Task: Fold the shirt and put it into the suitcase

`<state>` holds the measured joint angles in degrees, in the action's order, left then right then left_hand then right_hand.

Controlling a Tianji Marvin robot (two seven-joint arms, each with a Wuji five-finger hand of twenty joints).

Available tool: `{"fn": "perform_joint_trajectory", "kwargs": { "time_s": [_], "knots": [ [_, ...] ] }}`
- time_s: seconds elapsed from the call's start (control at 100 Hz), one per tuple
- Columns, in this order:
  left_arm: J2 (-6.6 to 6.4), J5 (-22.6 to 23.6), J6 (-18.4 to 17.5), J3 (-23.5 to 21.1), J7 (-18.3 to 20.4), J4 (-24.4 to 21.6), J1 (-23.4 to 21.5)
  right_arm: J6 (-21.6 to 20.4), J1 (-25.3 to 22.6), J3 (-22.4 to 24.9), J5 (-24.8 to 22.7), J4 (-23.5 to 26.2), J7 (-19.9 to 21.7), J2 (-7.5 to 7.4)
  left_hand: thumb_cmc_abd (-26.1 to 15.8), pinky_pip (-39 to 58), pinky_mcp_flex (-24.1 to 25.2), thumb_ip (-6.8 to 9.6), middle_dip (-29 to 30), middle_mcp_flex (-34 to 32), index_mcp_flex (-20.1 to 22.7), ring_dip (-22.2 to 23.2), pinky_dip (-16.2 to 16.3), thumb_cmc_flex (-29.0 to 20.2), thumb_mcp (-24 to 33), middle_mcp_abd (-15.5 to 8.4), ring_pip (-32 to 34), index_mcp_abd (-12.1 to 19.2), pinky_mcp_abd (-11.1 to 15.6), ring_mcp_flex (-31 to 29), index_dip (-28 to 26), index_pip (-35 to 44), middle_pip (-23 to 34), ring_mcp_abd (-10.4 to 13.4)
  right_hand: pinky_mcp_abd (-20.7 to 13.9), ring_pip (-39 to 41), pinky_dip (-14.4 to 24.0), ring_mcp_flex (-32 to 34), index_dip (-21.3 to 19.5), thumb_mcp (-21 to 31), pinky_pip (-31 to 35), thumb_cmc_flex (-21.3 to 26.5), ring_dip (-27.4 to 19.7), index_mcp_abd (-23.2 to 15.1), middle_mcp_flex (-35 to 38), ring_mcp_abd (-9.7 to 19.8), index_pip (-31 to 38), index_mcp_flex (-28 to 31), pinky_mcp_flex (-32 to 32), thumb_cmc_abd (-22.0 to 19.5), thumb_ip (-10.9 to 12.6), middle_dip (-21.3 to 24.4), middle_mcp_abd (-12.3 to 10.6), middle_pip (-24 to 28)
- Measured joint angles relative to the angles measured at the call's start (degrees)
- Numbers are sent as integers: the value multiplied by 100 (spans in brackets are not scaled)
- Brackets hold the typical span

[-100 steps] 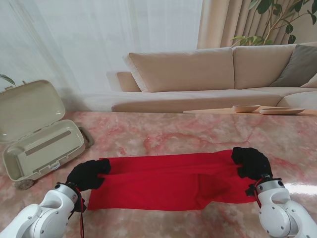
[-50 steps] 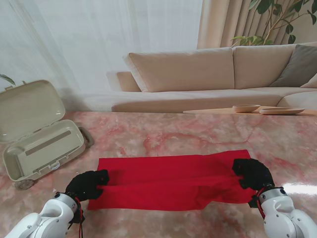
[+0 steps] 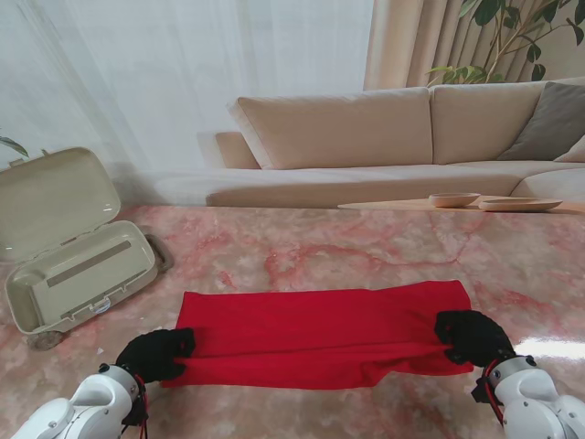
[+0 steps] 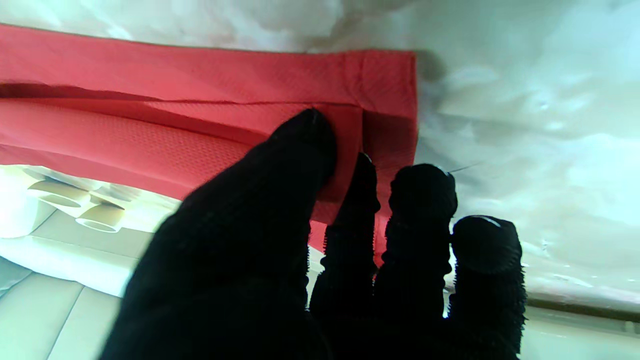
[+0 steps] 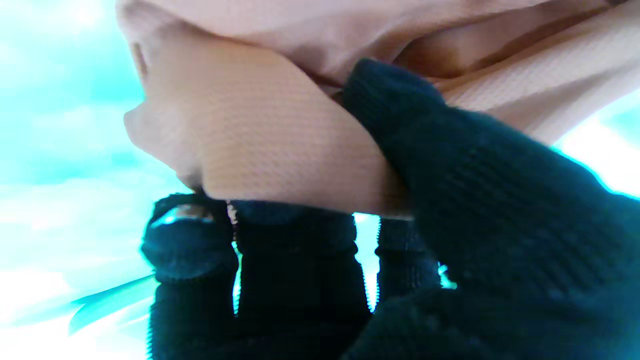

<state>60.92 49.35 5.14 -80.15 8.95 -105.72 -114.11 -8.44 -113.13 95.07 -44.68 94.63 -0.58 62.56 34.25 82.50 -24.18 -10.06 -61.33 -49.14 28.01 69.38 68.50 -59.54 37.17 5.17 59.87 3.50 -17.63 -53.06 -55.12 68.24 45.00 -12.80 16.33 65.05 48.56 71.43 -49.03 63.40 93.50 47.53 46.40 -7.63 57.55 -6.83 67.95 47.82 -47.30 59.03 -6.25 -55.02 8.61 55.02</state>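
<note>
The red shirt (image 3: 320, 325) lies folded into a long band across the pink marble table (image 3: 366, 251). My left hand (image 3: 155, 354), in a black glove, pinches the shirt's near left corner (image 4: 350, 150) between thumb and fingers. On the other end my right hand (image 3: 473, 337) is shut on the near right corner, where the cloth (image 5: 280, 150) looks washed-out pink in the right wrist view. An open beige suitcase (image 3: 78, 265) sits at the far left of the table, lid raised, with nothing visible inside.
A beige sofa (image 3: 384, 146) stands beyond the table, with a low wooden table holding shallow bowls (image 3: 457, 199) to its right. White curtains and a plant fill the background.
Both hands have drawn back toward me, pulling the upper layer of the shirt along. The red band now lies flatter and about as wide as before, with its far edge uncovered.
</note>
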Motion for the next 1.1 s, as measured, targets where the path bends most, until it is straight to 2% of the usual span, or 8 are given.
{"fn": "perform_joint_trajectory", "kwargs": {
  "time_s": [0.13,0.21,0.34,0.43,0.53,0.7,0.93,1.1],
  "knots": [
    [-5,-88,39,-42,85,1,-20,33,-20,44,33,25,66,-8,-362,-142,197,17,-87,156,-205,-25,-39,-207,-803,25,-207,-73,0,233,405,-291,-272,-23,142,-589,-80,-222,675,-465,-352,-241,-116,151,-142,-199,-268,-206,349,-356,4,-2,146,-377],
    [-8,-134,47,-72,112,-2,-33,33,-36,80,36,46,117,-14,-517,-213,281,23,-122,157,-260,-32,-90,-211,-1287,66,-290,-121,0,289,702,-431,-445,-48,197,-865,-135,-413,873,-691,-574,-305,-189,264,-208,-278,-418,-204,546,-506,7,95,198,-535],
    [-12,-138,54,-131,200,-34,-71,28,-86,151,-3,109,215,-28,-639,-290,412,30,-123,209,-170,-57,-99,-276,-1697,153,-448,-346,0,422,1608,-1153,-654,-82,220,-1135,-195,-487,981,-866,-794,-450,-263,344,-285,-282,-691,-205,710,-535,8,362,208,-688],
    [-20,-109,55,-183,289,-80,-109,11,-116,199,-44,137,245,-38,-759,-306,483,212,-123,211,147,-71,-109,-274,-1924,194,-456,-605,0,433,2450,-1837,-772,-88,227,-1302,-197,-616,987,-906,-934,-618,-301,422,-412,-278,-909,-208,833,-543,8,570,219,-703],
    [-30,-72,54,-236,357,-148,-147,-5,-149,247,-34,168,274,-40,-826,-388,570,233,-123,333,297,-76,-122,-274,-1960,215,-595,-632,0,658,2870,-2255,-869,-148,283,-1424,-198,-731,1005,-917,-1074,-741,-305,498,-421,-319,-1116,-206,955,-601,8,667,227,-778],
    [-38,41,51,-407,536,-325,-275,-78,-241,376,-16,263,271,-38,-940,-585,718,275,-58,594,308,-80,-170,-274,-2097,261,-655,-871,0,795,3149,-2901,-878,-150,289,-1517,-198,-785,1006,-972,-1180,-936,-305,558,-424,-332,-1314,-205,1050,-668,8,733,253,-850],
    [-53,305,127,-670,813,-646,-484,-293,-424,609,0,456,191,-7,-940,-801,916,276,77,746,305,-136,-266,-274,-2159,287,-872,-887,0,956,3175,-3182,-1015,-153,355,-1799,-205,-923,1009,-1101,-1516,-1038,-379,578,-476,-372,-1665,-202,1346,-829,8,844,266,-1030],
    [-55,334,215,-761,810,-711,-535,-411,-543,764,49,580,146,15,-1059,-816,959,278,94,746,302,-139,-305,-274,-2156,301,-932,-889,-1,1001,3177,-3247,-1015,-153,421,-2023,-257,-1140,962,-1203,-1804,-1302,-400,611,-469,-423,-1939,-170,1612,-967,8,977,273,-1210]
  ]
}}
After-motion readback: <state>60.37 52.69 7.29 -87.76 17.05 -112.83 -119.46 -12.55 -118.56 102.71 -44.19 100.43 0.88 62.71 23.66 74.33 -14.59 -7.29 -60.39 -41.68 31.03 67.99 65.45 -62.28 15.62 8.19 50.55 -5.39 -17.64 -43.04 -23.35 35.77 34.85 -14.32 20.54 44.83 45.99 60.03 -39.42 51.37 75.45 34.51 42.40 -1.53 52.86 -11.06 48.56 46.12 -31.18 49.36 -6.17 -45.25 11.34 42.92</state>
